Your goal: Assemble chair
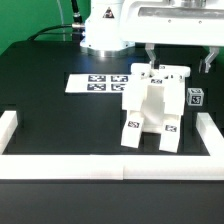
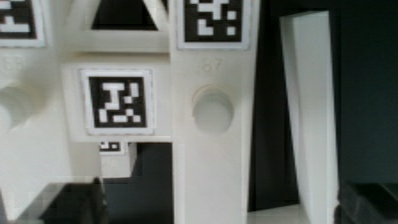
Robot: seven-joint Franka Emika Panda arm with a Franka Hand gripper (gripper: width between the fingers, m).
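Just below the wide-spread hand (image 1: 178, 60) stands the chair (image 1: 152, 108).

On the tabletop (image 1: 60, 125), the marker board (image 1: 100, 82) lies to the exterior view's left of the chair (image 1: 152, 108) and slightly behind it, a small block (image 1: 195, 97) sits just beside the chair's right, and the border wall (image 1: 100, 163) runs before it.

Exterior view: raised, mid-range, looking down across black table (image 1: 50, 110) toward robot base (image 1: 103, 35) at 12 o'clock. Wrist view: very close, filled by tagged chair (image 2: 178, 150) parts. Shared: chair (image 1: 152, 105), 3 o'clock of exterior centre.
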